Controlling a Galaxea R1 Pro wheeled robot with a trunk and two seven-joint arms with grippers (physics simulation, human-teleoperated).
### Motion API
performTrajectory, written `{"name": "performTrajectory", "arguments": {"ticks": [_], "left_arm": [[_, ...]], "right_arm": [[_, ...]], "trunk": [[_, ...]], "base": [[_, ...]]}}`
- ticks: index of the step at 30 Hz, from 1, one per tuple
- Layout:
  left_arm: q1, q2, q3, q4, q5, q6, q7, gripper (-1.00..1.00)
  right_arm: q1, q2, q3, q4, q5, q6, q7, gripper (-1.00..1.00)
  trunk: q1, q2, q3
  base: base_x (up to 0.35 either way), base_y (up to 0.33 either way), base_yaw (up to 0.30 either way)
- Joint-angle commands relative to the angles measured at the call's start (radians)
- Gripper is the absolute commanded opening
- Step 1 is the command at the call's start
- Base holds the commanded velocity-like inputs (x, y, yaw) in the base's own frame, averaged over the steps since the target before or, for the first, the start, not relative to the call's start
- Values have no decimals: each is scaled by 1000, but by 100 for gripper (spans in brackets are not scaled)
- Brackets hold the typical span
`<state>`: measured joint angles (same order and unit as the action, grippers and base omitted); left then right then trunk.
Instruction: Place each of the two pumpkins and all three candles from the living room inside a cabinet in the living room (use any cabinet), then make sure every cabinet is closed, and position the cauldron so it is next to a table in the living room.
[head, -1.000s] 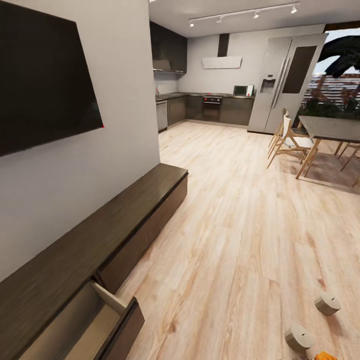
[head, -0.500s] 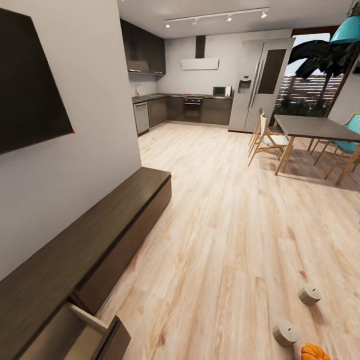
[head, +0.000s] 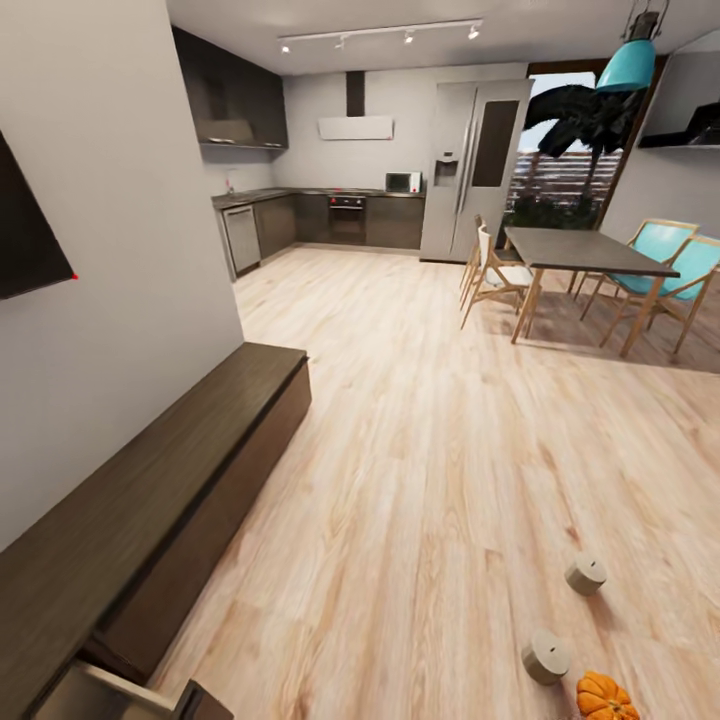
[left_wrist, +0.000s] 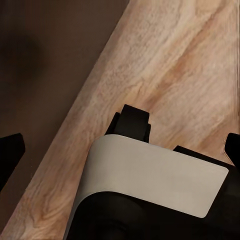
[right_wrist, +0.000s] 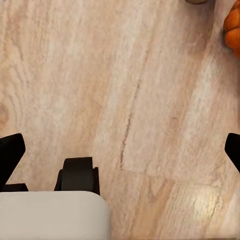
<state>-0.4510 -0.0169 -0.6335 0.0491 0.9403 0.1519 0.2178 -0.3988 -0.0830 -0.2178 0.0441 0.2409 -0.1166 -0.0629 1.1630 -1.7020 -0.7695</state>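
Head view: your pumpkin (head: 606, 697) and two candles (head: 546, 656) sit on the wood floor (head: 430, 450) at lower right, cabinet (head: 150, 490) along the left; both wrist views show spread, empty fingertips.

Long dark-brown cabinet (head: 170, 480) along wall, one drawer (head: 120, 695) pulled open. On floor: two squat beige candles (head: 546, 656) (head: 585, 574) close together; orange ribbed pumpkin (head: 606, 697) just beside nearer candle.
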Motion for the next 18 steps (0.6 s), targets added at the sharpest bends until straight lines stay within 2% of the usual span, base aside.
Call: {"name": "performTrajectory", "arguments": {"ticks": [1,18], "left_arm": [[0,0,0,0,0,0,0,100],[0,0,0,0,0,0,0,100]], "right_arm": [[0,0,0,0,0,0,0,100],[0,0,0,0,0,0,0,100]], "trunk": [[0,0,0],[0,0,0]], "base": [[118,0,-273],[102,0,-274]]}}
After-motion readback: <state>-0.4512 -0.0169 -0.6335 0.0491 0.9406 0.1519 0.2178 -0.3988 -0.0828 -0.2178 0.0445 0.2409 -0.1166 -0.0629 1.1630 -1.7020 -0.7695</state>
